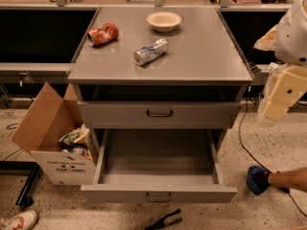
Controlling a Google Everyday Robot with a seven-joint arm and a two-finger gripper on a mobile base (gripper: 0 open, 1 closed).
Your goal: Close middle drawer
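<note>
The middle drawer [158,169] stands pulled far out of the cabinet [211,56], its handle [158,197] facing the camera. The top drawer [201,113] above it sits almost shut. The gripper [274,110] hangs at the right edge of view, off the cabinet's right front corner, higher than the top drawer and well apart from the middle drawer. It is wide open. This standoff probably keeps the arm out of the extended drawer's way. Closing requires placing the gripper against the drawer front and pushing straight inward. A person's shoe [256,179] lies near that path.
</note>
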